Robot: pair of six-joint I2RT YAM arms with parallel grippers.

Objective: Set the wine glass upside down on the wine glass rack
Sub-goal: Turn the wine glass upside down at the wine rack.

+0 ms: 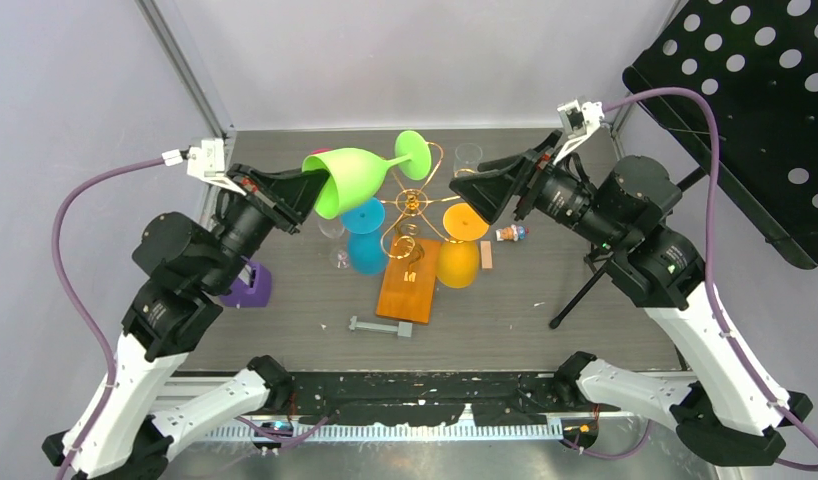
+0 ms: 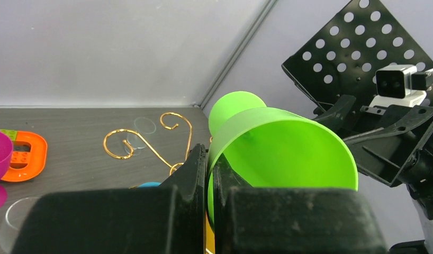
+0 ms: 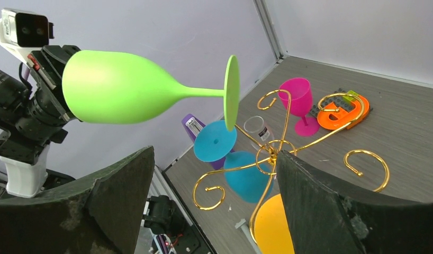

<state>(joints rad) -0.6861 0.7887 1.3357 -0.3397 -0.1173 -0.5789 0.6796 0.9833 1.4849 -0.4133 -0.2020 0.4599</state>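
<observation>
While pinching the bowl wall of the green wine glass (image 1: 355, 180) at its rim, grips with the left tool (image 2: 209, 159) fully closed on that thin wall and carries the glass sideways in the air, mouth toward that tool, stem and foot pointing straight ahead of it. Places the foot just over the nearest gold scrolls of the wine glass rack (image 1: 410, 205), standing ahead of and below the left tool on the tabletop (image 1: 295, 340); contact between foot and wire impossible to tell. Shows the right tool (image 3: 213, 159) with jaws spread wide and nothing between them, facing the rack from the side opposite the left tool. Judged risks from here: with only 1 thin edge pinched, could let the glass swing or slip out during the turn to upside down; could knock the foot against a scroll and tip or shove the light-looking rack; could bump the 1 blue glass (image 1: 366, 250) and 1 orange glass (image 1: 457, 265) already hanging below the 2 tools; could miss a hook with the stem and drop the glass once released.
</observation>
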